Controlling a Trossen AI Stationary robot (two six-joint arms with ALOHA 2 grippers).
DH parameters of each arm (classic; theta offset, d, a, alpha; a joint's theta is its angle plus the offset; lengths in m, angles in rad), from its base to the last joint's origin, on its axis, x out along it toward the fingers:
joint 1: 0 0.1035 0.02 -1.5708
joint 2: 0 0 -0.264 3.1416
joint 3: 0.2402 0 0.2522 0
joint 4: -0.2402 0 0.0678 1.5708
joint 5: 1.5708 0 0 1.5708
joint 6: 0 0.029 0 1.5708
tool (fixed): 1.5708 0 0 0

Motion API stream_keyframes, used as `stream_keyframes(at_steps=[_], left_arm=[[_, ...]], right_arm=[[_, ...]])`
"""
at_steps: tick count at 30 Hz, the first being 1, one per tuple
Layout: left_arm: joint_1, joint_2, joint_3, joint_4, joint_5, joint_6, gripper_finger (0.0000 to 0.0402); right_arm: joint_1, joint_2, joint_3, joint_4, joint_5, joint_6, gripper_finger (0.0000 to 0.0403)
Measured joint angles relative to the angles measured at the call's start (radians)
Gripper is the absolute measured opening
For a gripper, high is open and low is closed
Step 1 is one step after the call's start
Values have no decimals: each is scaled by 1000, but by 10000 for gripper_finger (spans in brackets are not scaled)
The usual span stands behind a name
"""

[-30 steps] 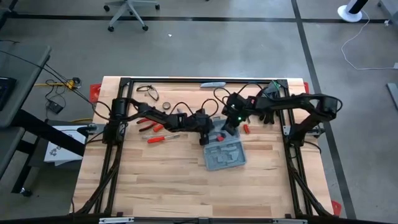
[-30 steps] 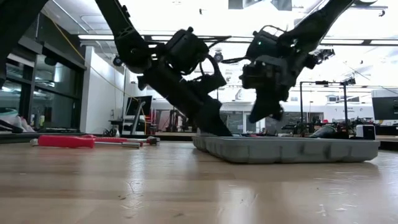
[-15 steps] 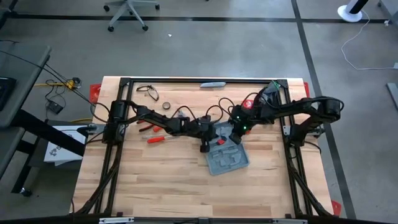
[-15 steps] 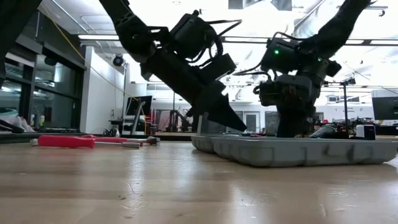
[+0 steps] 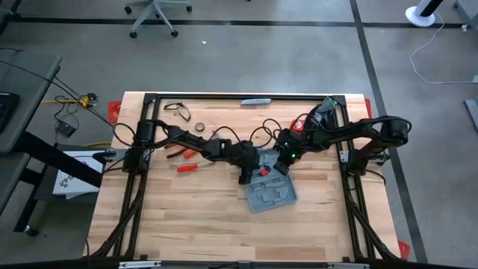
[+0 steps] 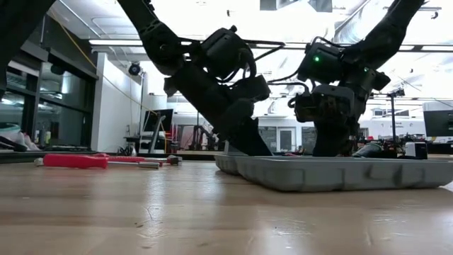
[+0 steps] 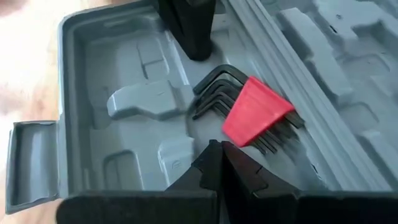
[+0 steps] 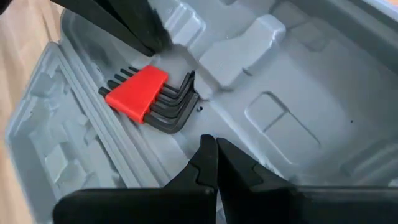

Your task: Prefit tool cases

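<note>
Left end effector (image 7: 219,148): clenched, empty, I see it inside the open tool case (image 5: 270,191).
Right end effector (image 8: 212,144): clenched, empty, same tray.
Hex keys (image 7: 249,112): between them.
Tool case: worktop (image 5: 187,217) centre, slightly toward 3 o'clock.

Red-handled screwdriver (image 5: 187,167) on wooden table (image 5: 187,217), red pliers (image 5: 179,152), office chair (image 5: 153,15) beyond

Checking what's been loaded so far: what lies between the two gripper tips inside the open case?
A set of hex keys in a red holder, lying in the grey case between the left gripper and the right gripper; both wrist views show it.
</note>
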Motion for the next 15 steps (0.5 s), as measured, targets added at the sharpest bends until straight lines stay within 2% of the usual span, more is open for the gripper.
stream_keyframes(at_steps=[8, 15], left_arm=[[34, 33, 25, 22, 43, -22, 0], [86, 51, 70, 2, 38, 31, 0]], right_arm=[[0, 51, 2, 44, -71, 3, 0], [0, 55, 1, 117, -42, 8, 0]])
